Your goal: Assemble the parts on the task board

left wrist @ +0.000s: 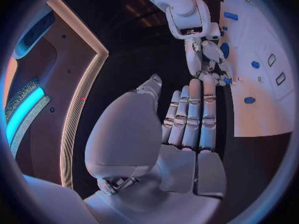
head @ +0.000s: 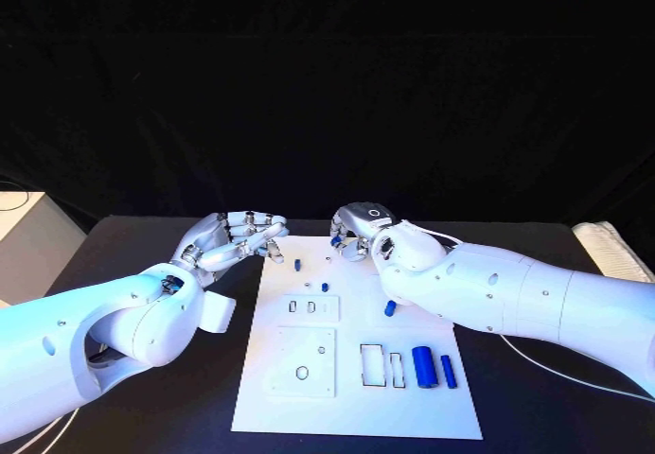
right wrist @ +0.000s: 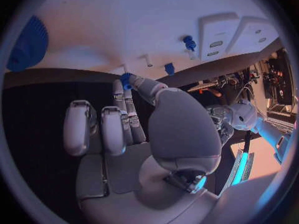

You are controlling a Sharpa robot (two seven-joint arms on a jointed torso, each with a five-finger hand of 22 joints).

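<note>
The right hand (head: 366, 230) sits at the far edge of the task board (head: 410, 407), fingers curled down. In the right wrist view a small blue part (right wrist: 125, 79) is pinched at its fingertips, so it has hold of that piece; it looks poised to let go of it here, at the board's far edge.

The left hand (head: 235, 242) hovers just off the board's far-left corner, over the black table (head: 136, 246). Its fingers are straight and side by side w/ the thumb apart, nothing in them: it holds nothing. Likely parked there to stay out of the way or to steady the board if needed.

Nearer the robot than the right hand, a few blue parts remain on the board: a thin peg (head: 298, 266) just beside the left hand's fingertips, a small stub (head: 325, 287), and a short piece (head: 391, 307) right by the right forearm. Further toward the robot, a thick cylinder (head: 423, 366) and a thinner rod (head: 448, 371) lie side by side next to the rectangular slots (head: 373, 365).

Judgement: task is early-to-mid; most pieces look not yet seated. Risk: the pinched part is tiny and could slip or go in tilted.
</note>
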